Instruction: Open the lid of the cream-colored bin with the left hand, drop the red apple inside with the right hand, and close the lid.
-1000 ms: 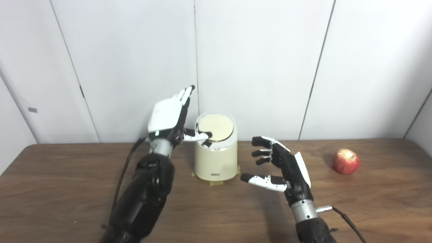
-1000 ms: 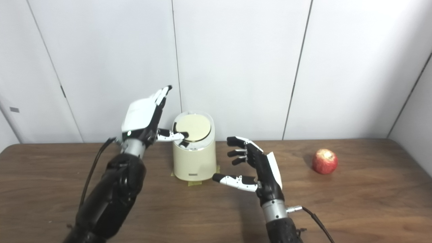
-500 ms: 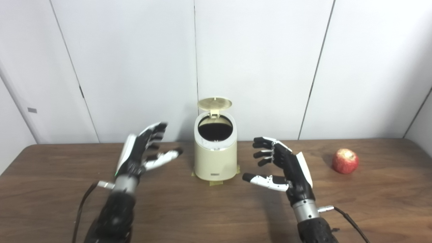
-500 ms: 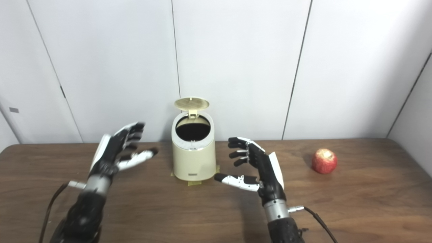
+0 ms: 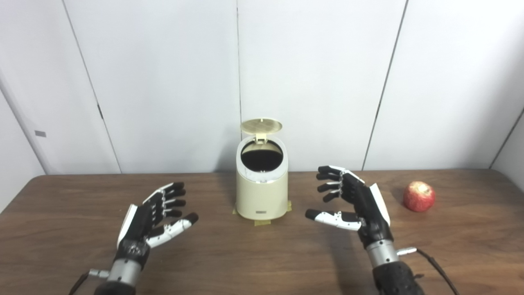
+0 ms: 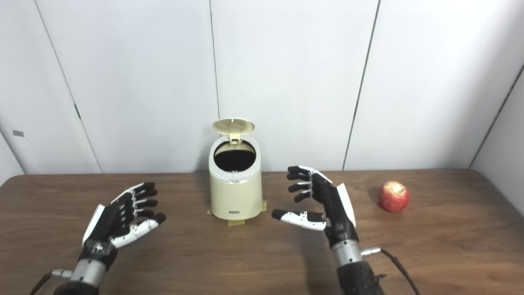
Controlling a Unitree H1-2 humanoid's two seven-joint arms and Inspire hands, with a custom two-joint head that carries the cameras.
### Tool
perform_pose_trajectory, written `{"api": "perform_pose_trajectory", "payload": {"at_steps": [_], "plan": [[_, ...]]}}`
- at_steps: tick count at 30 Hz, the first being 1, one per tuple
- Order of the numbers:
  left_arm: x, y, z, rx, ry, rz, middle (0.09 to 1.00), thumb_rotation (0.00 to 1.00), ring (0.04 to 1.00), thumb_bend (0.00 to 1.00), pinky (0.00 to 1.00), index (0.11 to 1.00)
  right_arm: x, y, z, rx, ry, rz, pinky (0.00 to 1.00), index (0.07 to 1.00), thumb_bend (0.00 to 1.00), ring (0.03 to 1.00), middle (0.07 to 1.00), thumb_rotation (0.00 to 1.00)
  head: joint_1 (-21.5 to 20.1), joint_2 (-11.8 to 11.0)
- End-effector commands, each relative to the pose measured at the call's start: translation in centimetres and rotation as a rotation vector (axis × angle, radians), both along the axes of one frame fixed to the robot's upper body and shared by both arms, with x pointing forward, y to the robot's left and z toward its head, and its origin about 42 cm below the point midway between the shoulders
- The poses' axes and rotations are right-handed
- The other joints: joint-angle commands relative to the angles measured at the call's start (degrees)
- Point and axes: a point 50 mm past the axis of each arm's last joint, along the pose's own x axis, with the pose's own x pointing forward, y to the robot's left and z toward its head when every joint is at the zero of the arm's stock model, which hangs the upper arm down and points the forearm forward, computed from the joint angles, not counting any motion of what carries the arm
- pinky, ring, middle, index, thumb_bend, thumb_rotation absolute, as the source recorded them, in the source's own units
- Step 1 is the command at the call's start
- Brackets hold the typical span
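Observation:
The cream-colored bin (image 5: 261, 192) stands at the back middle of the wooden table, taped down at its base. Its round lid (image 5: 261, 125) is up, and the dark inside shows. The red apple (image 5: 418, 196) lies on the table at the far right. My left hand (image 5: 152, 219) is open and empty, low over the table to the front left of the bin. My right hand (image 5: 354, 201) is open and empty, just right of the bin and well left of the apple.
The brown wooden table (image 5: 254, 254) runs across the whole view. A white panelled wall (image 5: 311, 82) stands right behind the bin. A cable (image 5: 434, 268) trails from my right wrist.
The lid was shut under my left thumb a second ago and has sprung open. My left hand has dropped down and back toward the front left. My right hand has drifted slightly right.

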Motion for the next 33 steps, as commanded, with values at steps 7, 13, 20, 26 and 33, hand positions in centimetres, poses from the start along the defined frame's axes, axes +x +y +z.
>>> {"api": "perform_pose_trajectory", "payload": {"at_steps": [7, 13, 20, 26, 33], "plan": [[0.6, 0.9, 3.5, 0.013, -0.169, -0.034, 0.81, 0.24, 0.734, 0.72, 0.67, 0.83, 2.0, -5.4, 7.6, -0.111, -0.077, -0.075, 0.55, 0.761, 0.81, 0.654, 0.736, 0.21, -7.46, -1.85], [0.9, 1.8, 3.5, 0.05, -0.171, -0.026, 0.813, 0.23, 0.751, 0.69, 0.72, 0.836, 2.4, -10.0, 10.6, -0.019, -0.033, -0.168, 0.56, 0.893, 0.79, 0.653, 0.792, 0.18, -11.09, -2.18], [1.1, 2.2, 3.7, 0.055, -0.165, -0.022, 0.812, 0.2, 0.756, 0.68, 0.69, 0.828, 2.6, -15.3, 12.4, -0.117, -0.012, -0.3, 0.61, 0.856, 0.78, 0.7, 0.808, 0.16, -13.81, -2.24], [0.9, 2.0, 4.0, 0.034, -0.153, -0.014, 0.816, 0.14, 0.771, 0.65, 0.71, 0.829, 2.9, -18.5, 12.2, -0.185, 0.065, -0.373, 0.64, 0.818, 0.74, 0.732, 0.805, 0.11, -14.52, -2.38], [0.8, 1.9, 4.3, 0.044, -0.156, -0.015, 0.813, 0.11, 0.77, 0.62, 0.71, 0.825, 3.4, -21.1, 10.6, -0.244, 0.18, -0.387, 0.72, 0.835, 0.75, 0.81, 0.846, 0.09, -14.8, -2.26]]}}
